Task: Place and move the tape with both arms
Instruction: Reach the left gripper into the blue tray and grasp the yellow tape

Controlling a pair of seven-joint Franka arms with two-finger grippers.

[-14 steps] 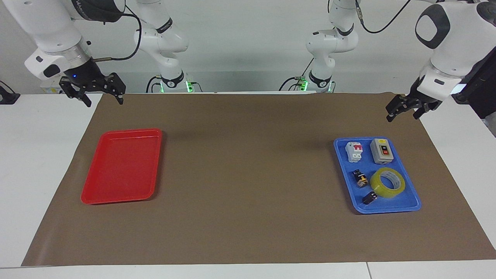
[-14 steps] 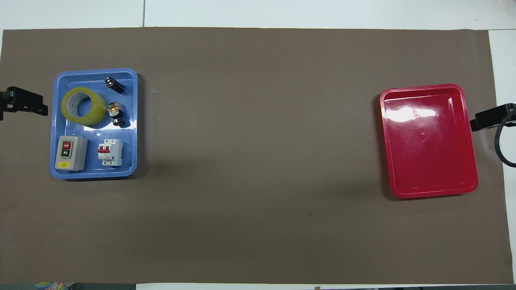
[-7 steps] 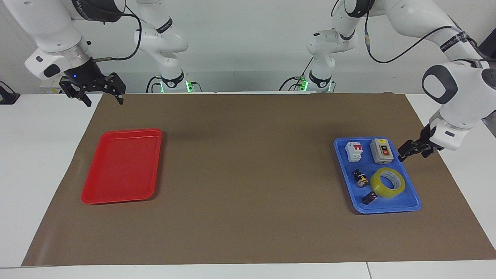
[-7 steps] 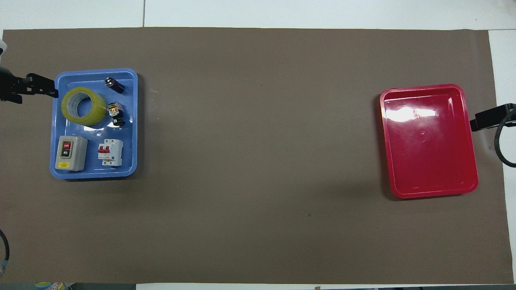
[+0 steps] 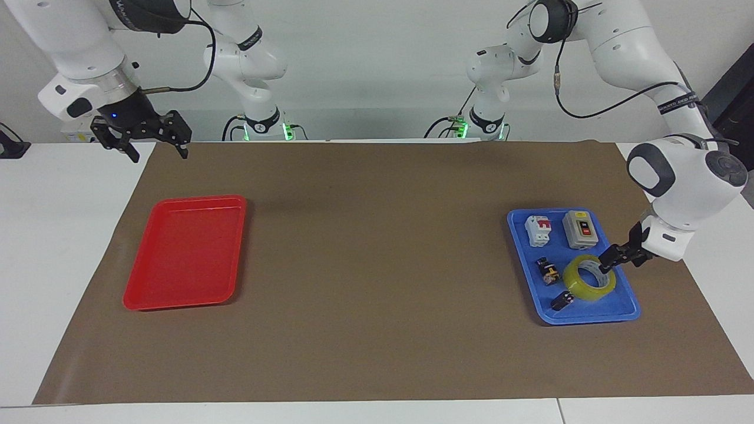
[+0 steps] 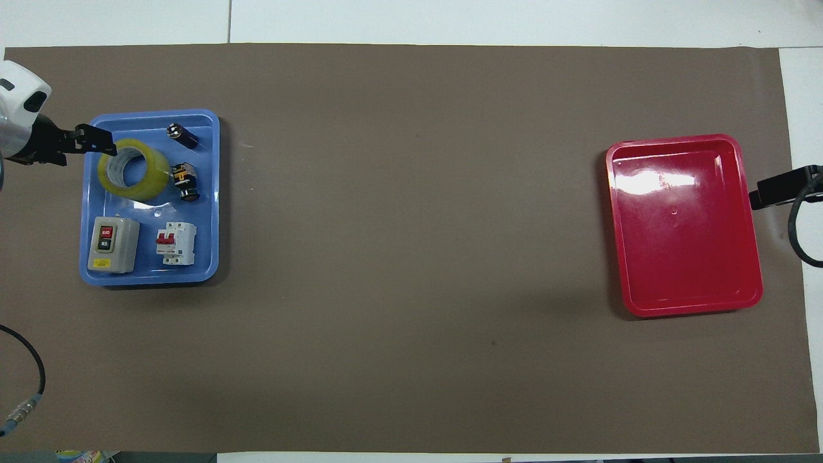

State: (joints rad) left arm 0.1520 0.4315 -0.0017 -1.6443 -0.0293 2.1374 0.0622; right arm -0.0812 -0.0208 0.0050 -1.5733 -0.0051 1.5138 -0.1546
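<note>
Tape lies flat in blue tray, core up, so its rim is reachable; left gripper, fingers spread, empty, above that rim; right gripper waits, fingers spread, near red tray, probably the receiver.

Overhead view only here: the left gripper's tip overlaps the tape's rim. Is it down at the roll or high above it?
Observer: Still high. From the facing view, the left gripper is well above the top rim of the tape, over the blue tray. There's no contact yet.
Operator: And the right gripper? I only see a tip.
Observer: The right gripper hangs open, raised over the edge of the brown mat at the right arm's end, waiting.
</note>
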